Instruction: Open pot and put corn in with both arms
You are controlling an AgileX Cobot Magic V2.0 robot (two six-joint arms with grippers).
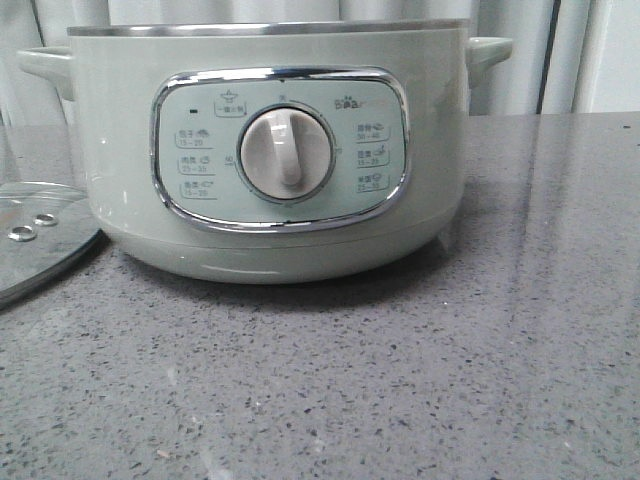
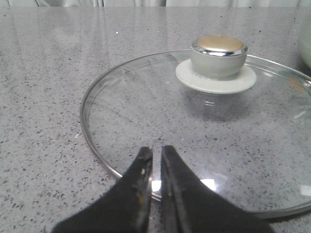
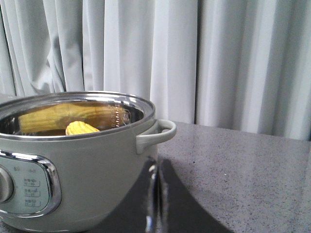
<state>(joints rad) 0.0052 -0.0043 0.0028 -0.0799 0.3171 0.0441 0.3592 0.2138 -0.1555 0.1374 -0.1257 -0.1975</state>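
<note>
The sage-green pot (image 1: pixel 270 150) stands in the middle of the grey table, lid off, dial facing me. In the right wrist view the pot (image 3: pixel 73 170) is open and the yellow corn (image 3: pixel 81 128) lies inside it, mirrored in the steel wall. The glass lid (image 2: pixel 204 131) lies flat on the table left of the pot; its edge shows in the front view (image 1: pixel 40 245). My left gripper (image 2: pixel 156 154) is shut and empty, just over the lid's near rim. My right gripper (image 3: pixel 158 167) is shut and empty, beside the pot below its side handle (image 3: pixel 155 134).
The grey speckled table (image 1: pixel 450 380) stretches in front of and to the right of the pot. A white curtain (image 3: pixel 194 58) hangs behind the table. The lid's knob (image 2: pixel 219 56) stands up beyond my left gripper.
</note>
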